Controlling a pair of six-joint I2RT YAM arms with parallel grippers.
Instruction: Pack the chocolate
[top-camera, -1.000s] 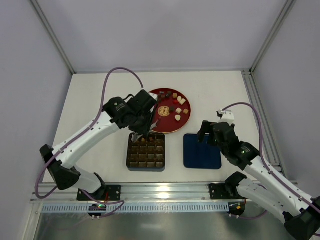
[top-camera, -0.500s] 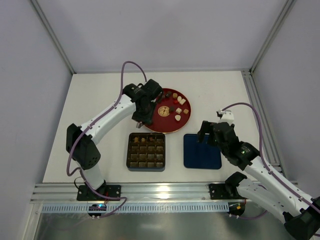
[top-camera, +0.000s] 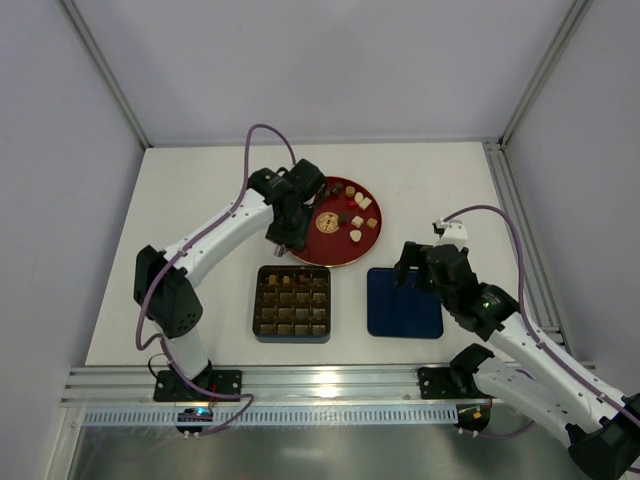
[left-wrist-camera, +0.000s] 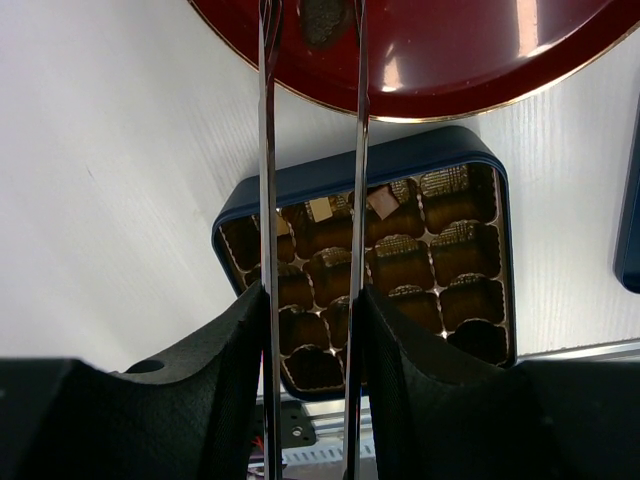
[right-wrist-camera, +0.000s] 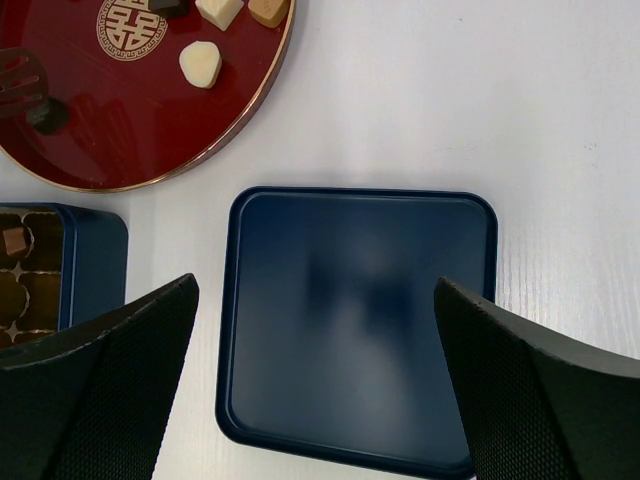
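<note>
Left gripper (left-wrist-camera: 313, 10) hangs open, high above a dark chocolate (left-wrist-camera: 322, 20) near the red plate's (left-wrist-camera: 450, 60) edge; centre it, lower, then squeeze gently.

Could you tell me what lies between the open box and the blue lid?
Only bare table separates box and lid, shown in the right wrist view.

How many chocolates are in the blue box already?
2. A cream one and a brown one sit side by side in the box's row nearest the red plate. The left gripper covers some cells, so more may be hidden.
</note>
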